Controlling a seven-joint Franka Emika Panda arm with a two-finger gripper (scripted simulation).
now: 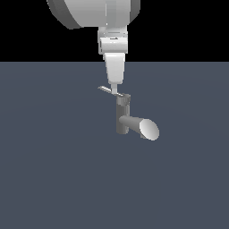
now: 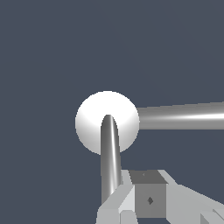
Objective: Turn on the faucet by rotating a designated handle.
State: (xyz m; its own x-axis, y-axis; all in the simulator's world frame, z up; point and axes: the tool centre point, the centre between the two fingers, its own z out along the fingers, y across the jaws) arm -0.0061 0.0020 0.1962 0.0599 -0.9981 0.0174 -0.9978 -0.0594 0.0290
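Note:
The faucet [image 1: 121, 117] is a small grey upright post with a thick round spout [image 1: 142, 126] that ends in a pale oval face, pointing toward the exterior view's right. The handle [image 1: 106, 90], a thin flat grey bar, sticks out from the post's cap toward the exterior view's left. My gripper [image 1: 115, 91] hangs straight down from the white arm, its tip right at the handle close to the cap. In the wrist view the cap [image 2: 92, 118] is a white disc. The handle [image 2: 110, 157] runs from it to my gripper [image 2: 133, 199], whose fingers sit together beside the bar, holding nothing.
The faucet stands on a plain dark blue-grey floor [image 1: 53, 170]. The large white robot arm [image 1: 94, 11] fills the top of the exterior view above the faucet. No other objects are in view.

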